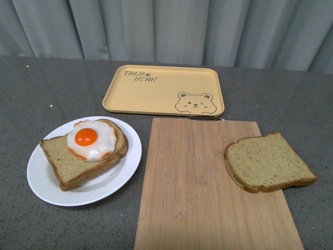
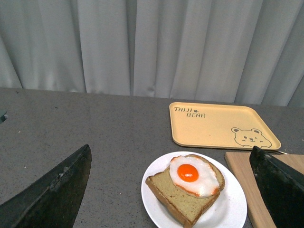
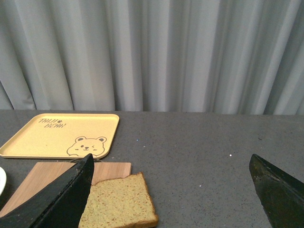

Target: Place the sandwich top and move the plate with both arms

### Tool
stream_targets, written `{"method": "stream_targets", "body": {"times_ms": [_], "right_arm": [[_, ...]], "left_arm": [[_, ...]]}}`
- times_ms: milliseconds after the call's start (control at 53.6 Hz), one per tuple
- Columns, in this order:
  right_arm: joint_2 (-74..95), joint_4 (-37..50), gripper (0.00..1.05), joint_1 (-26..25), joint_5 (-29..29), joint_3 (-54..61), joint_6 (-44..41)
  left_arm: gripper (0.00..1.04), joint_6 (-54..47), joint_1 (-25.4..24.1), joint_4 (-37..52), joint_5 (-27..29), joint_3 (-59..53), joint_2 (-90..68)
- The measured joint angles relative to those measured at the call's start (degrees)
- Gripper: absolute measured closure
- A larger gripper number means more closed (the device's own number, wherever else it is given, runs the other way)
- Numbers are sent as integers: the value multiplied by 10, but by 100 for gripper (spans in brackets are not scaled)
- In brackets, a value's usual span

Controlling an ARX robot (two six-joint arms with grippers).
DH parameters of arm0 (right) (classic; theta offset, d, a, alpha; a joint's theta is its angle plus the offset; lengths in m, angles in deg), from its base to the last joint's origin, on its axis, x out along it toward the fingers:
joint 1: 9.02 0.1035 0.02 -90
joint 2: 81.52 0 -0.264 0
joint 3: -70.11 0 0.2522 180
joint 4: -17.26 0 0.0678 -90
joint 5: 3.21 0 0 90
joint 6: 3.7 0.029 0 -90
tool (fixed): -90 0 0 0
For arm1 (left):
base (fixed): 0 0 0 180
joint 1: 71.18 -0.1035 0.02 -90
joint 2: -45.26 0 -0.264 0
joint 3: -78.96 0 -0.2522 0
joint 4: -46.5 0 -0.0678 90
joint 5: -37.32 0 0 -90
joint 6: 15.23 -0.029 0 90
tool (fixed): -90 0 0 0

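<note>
Your sandwich top (image 1: 269,162) lies flat across the right edge of the wooden board (image 1: 197,182), about halfway along that edge. Its left part rests on the wood and its right corner hangs out over the grey counter (image 1: 41,88). Nothing touches it.

The plate (image 1: 106,188) sits on the counter just beside the board's left edge, with a thin strip of counter between them. On it you have the other bread slice (image 1: 61,160), turned at an angle, with a fried egg (image 1: 92,139) on its upper half.

Behind the board, toward the counter's far edge, lies the yellow bear-print tray (image 1: 156,94). Its near edge is close to the board's far edge. A pale curtain (image 1: 156,26) hangs behind the counter.

Your left gripper (image 2: 171,148) is spread wide and holds nothing. One black finger (image 2: 57,194) shows at each side of the left wrist view, with the plate and egg slice between and beyond them. Your right gripper (image 3: 171,156) is spread just as wide and is also empty. Its finger (image 3: 57,199) overlaps the board's corner in the right wrist view, with the sandwich top just beside it.
</note>
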Motion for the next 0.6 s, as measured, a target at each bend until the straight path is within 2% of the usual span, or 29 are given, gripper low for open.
{"method": "stream_targets", "body": {"times_ms": [597], "right_arm": [[0, 0, 9, 0, 0, 0, 0]], "left_arm": [[7, 0, 0, 0, 0, 0, 0]]}}
